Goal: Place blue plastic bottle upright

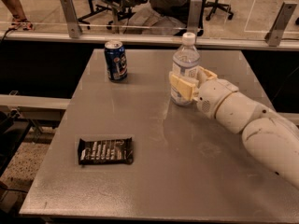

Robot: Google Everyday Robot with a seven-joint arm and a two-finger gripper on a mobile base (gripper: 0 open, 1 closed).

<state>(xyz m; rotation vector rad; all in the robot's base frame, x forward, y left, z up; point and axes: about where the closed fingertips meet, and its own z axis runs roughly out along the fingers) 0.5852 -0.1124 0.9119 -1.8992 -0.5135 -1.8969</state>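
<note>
The blue plastic bottle [185, 59], clear with a white cap and a white-and-blue label, stands upright on the grey table [154, 171] at the back, right of centre. My gripper [190, 79] reaches in from the right and is open around the bottle's lower half. One cream finger [182, 86] lies across the near side of the bottle and the other is behind it. The bottle's base rests on the table top.
A dark blue soda can [115, 60] stands upright at the back left. A dark snack bar wrapper [105, 150] lies flat at the front left. A glass rail [154, 27] runs behind the table, with seated people and chairs beyond it.
</note>
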